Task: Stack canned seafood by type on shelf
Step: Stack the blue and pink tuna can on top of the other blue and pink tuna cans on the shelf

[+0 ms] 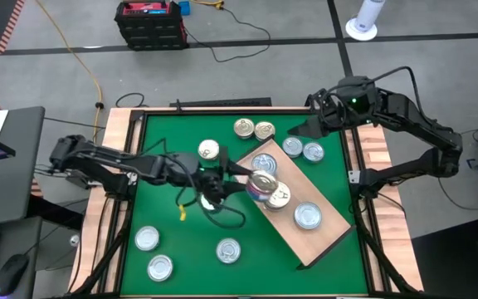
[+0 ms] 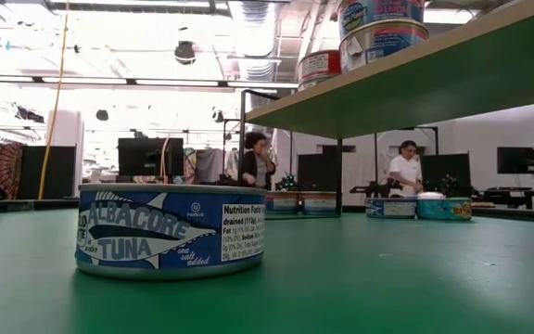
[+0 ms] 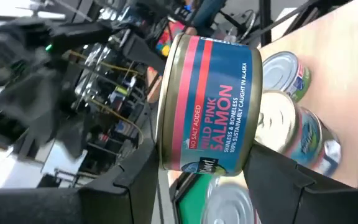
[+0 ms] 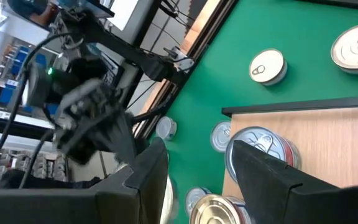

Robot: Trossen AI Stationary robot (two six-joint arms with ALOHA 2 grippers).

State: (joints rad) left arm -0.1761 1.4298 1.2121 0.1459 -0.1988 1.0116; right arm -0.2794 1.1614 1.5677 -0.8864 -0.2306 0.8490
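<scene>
The left tool (image 3: 197, 180) pinches a wild pink salmon can (image 3: 209, 106) above the shelf (image 1: 326, 228) near mid-surface, beside stacked tuna cans (image 3: 303, 134). The right tool (image 4: 197, 171), half spread, hovers near the far edge, holding nothing.

Left gripper (image 1: 241, 178) holds can (image 1: 261, 184) over shelf (image 1: 326, 235).

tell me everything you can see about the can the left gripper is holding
The salmon can is a flat round tin with a gold rim and a blue label crossed by pink bands, reading "Wild Pink Salmon, no salt added". It is upright, clamped between the left gripper's two dark fingers. From above it sits over the wooden shelf, beside the tins already there. It does not touch them.
</scene>
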